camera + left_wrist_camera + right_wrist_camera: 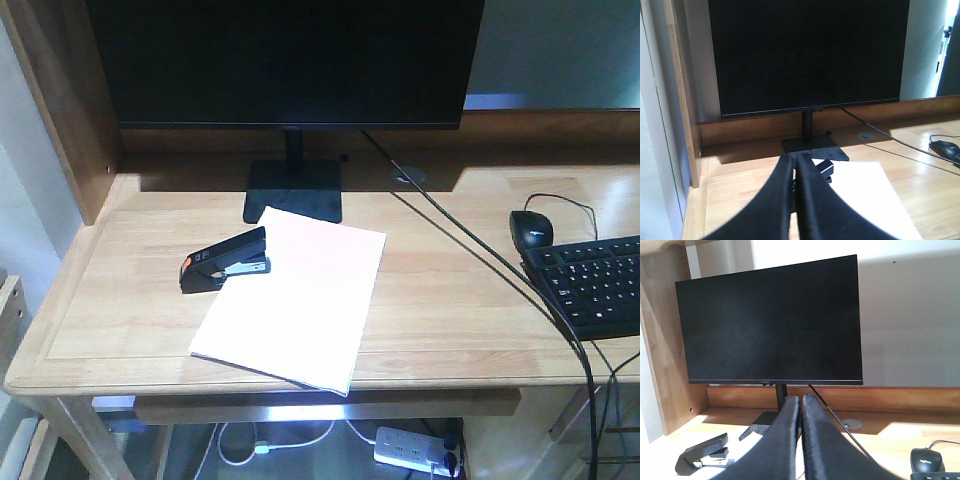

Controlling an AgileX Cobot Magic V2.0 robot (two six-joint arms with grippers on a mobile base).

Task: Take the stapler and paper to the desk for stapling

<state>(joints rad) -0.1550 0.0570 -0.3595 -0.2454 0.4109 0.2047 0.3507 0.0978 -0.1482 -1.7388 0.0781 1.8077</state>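
Stapler [225,260] lies on the bench [450,300], left of centre, its mouth set over the upper left corner of the paper [295,298]. That placement suits a corner staple; judged from this, both items are delivered and positioned. Paper lies flat, skewed to the bench edge, its near corner reaching close to the front trim. Its far corner sits just in front of the monitor [290,60] stand.

Left gripper [795,172]: clenched, fingers pressed together, nothing between them, held level on the near side of the paper and stapler. Right gripper [801,412]: likewise closed and empty, raised, stapler down to its left. Neither touches the task items.

Mouse [531,229] and keyboard [595,285] sit well apart on the right.
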